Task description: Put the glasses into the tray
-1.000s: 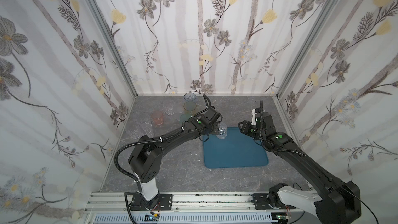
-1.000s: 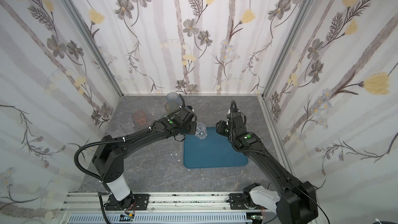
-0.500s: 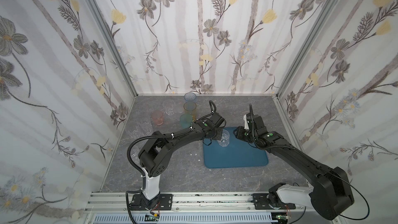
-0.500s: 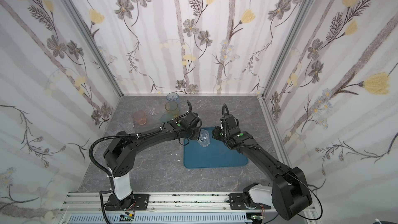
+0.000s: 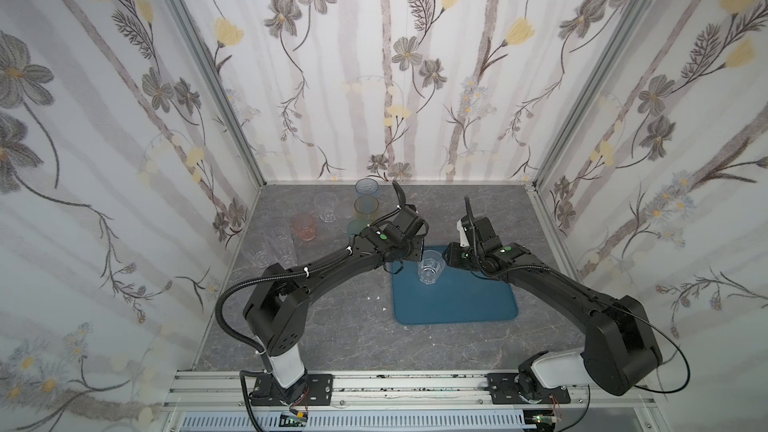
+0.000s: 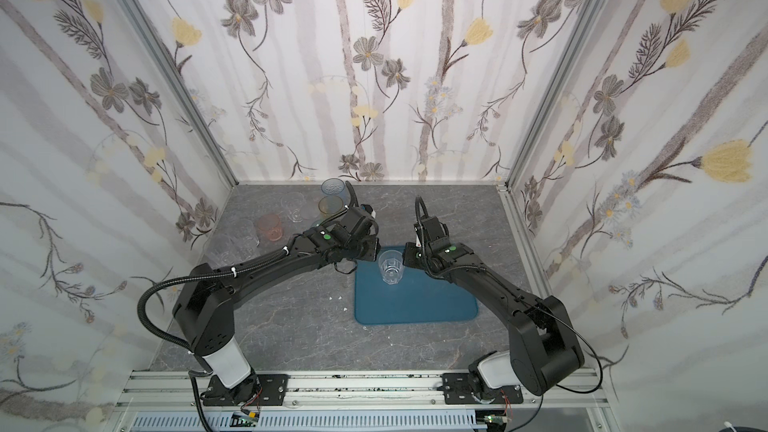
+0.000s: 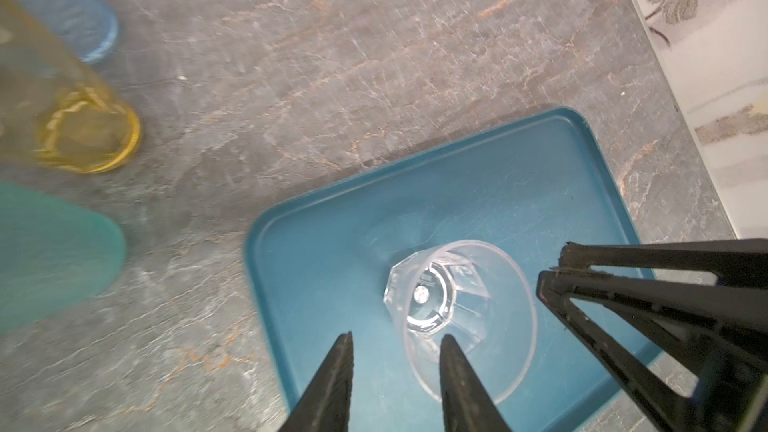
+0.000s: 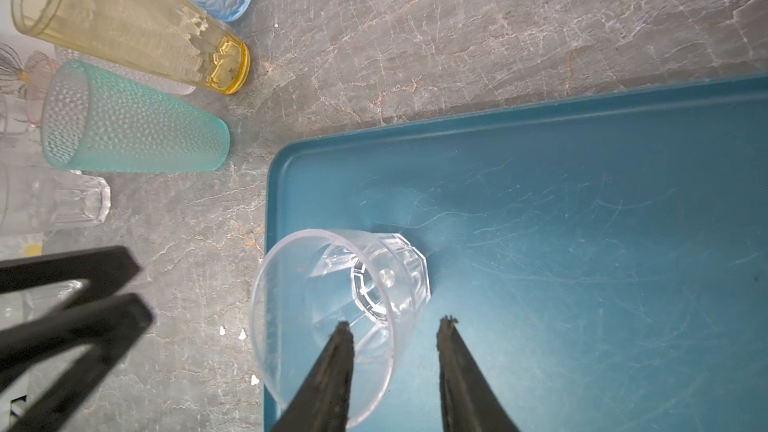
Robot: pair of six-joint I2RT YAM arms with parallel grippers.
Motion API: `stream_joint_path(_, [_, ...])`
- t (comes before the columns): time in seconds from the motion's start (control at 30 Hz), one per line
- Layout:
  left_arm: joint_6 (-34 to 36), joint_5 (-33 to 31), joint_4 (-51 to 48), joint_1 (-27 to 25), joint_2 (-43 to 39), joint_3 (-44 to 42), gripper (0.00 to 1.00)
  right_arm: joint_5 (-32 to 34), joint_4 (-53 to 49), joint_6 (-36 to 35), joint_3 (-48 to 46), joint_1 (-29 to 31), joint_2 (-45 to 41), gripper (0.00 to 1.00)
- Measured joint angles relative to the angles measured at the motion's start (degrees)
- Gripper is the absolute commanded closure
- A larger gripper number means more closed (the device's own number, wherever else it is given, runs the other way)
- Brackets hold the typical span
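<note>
One glass [image 5: 430,271] stands in the tray [image 5: 469,301]; the other glasses [image 5: 325,207] wait upper left of it. My left gripper [image 7: 397,335] and right gripper [image 8: 395,322] both gape, holding nothing.

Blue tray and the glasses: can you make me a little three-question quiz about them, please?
1. True or false: the clear glass is lying on its side.
2. How many glasses stand in the tray?
3. Fill the gap: the rearmost glass is coloured ____.

Key: 1. False, it stands upright. 2. One. 3. Blue.
</note>
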Motion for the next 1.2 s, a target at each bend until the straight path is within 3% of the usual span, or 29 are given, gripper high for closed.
stream_joint_path(0.3, [1.6, -14.2, 0.8, 3.2, -9.0, -10.4, 0.46, 0.0, -1.7, -3.6, 3.1, 1.8, 7.6, 0.86])
stream_joint_path(0.57, [0.7, -19.7, 4.3, 4.0, -15.8, -17.3, 0.44, 3.1, -4.2, -4.4, 8.1, 4.9, 10.8, 0.97])
stream_joint_path(0.93, [0.3, -23.3, 6.1, 5.6, -20.3, -20.4, 0.30, 9.3, -11.5, -4.6, 22.6, 9.5, 20.3, 0.96])
stream_joint_path(1.2, [-0.5, -23.8, 7.1, 6.9, -22.2, -22.6, 0.30, 12.2, -16.8, -5.9, 28.1, 10.3, 25.0, 0.94])
